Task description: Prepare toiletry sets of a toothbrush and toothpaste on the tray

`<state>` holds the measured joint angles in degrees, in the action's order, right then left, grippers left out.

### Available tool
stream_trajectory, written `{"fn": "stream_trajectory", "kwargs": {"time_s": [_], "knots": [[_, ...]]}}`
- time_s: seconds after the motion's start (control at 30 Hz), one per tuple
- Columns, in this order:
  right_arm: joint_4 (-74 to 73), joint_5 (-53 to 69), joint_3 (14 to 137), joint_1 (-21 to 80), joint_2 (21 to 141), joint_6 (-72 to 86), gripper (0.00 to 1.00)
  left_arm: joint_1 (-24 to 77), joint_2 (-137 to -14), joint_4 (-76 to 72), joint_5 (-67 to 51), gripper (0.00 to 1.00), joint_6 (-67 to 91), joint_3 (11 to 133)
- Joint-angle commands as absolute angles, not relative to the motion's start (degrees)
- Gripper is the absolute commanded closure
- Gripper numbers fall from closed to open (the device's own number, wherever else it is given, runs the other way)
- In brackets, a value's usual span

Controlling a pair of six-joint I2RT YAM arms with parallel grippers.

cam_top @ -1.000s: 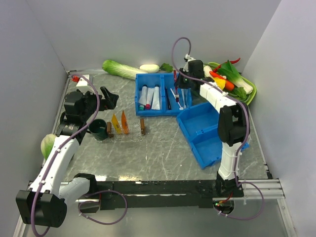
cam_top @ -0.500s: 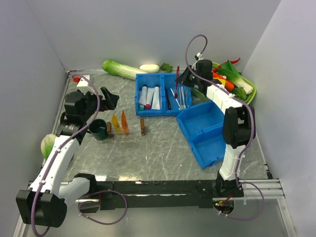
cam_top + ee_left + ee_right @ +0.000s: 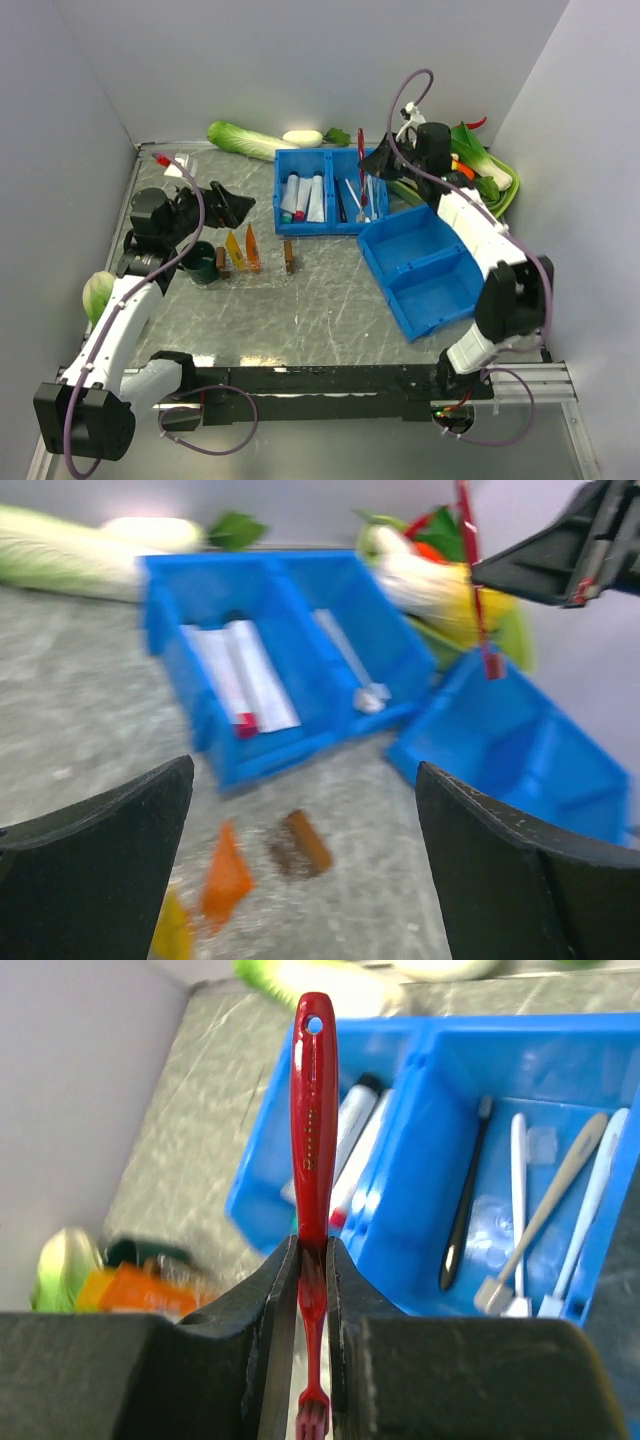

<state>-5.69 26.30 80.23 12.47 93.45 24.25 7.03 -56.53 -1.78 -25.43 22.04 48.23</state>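
Top external view has the right gripper raised at about 1 o'clock from the table's middle, over the right compartment of the divided blue bin. Its jaws are pinched on the toothbrush, which hangs upright, clear of the bin. Right wrist view shows the grip closely: the right gripper clamps the red toothbrush with the bristle head on the near side and the holed end beyond.

At 9 o'clock the yellow toothpaste tube and orange toothpaste tube stand side by side on the tray, a faint frosted patch. The left gripper hovers just beyond them at 11 o'clock, jaws spread wide around nothing. In the blurred left wrist view the left gripper faces the bin, with the toothbrush at 1 o'clock.
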Motion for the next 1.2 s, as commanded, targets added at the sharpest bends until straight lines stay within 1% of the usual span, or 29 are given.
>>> {"fn": "stream_trajectory", "kwargs": {"time_s": [0.0, 0.03, 0.13, 0.23, 0.37, 0.57, 0.63, 0.73, 0.93, 1.03, 1.07, 1.13, 1.17], "knots": [[-10.71, 23.49, 75.77, 19.32, 80.62, 12.25, 1.00, 8.00, -56.25, -13.69, -38.91, 0.04, 29.25, 46.15], [-11.42, 21.81, 74.54, 20.81, 78.77, 10.65, 1.00, 8.43, -57.12, -19.02, -43.11, 0.04, 33.18, 45.01], [-14.32, 18.38, 69.88, 27.06, 72.52, 7.21, 1.00, 10.62, -60.10, -26.95, -48.41, 0.04, 39.70, 44.03], [-15.21, 16.27, 65.14, 31.54, 67.25, 6.94, 1.00, 14.13, -63.35, -29.00, -50.53, 0.04, 41.74, 44.64], [-16.08, 12.23, 59.60, 37.52, 61.89, 6.07, 1.00, 18.19, -65.91, -31.71, -51.94, 0.03, 43.41, 45.00], [-19.33, 8.88, 56.25, 42.79, 58.54, 6.42, 1.00, 21.79, -68.90, -36.47, -52.48, 0.02, 47.54, 44.30], [-20.73, 6.78, 56.16, 44.64, 58.01, 5.89, 1.00, 22.85, -69.96, -36.48, -51.86, 0.02, 48.16, 44.38], [-21.70, 5.63, 56.51, 45.96, 57.75, 5.19, 1.00, 24.69, -71.36, -33.58, -50.37, 0.04, 47.11, 45.35], [-21.97, 3.69, 57.48, 48.42, 58.18, 4.31, 1.00, 26.28, -73.47, -29.97, -49.83, 0.11, 45.97, 46.76], [-22.85, 2.03, 58.70, 50.01, 59.41, 4.13, 1.00, 26.72, -74.44, -28.14, -49.66, 0.21, 45.44, 47.28], [-23.29, 1.76, 59.15, 50.44, 59.85, 4.04, 1.00, 26.81, -74.70, -27.52, -49.83, 0.26, 45.18, 47.81], [-24.26, 0.44, 60.20, 51.76, 60.81, 3.52, 1.00, 27.16, -75.41, -26.81, -50.27, 0.30, 44.91, 48.16], [-24.43, 0.09, 60.38, 52.12, 61.08, 3.52, 1.00, 27.25, -75.50, -27.07, -50.27, 0.35, 45.00, 48.16]]}}
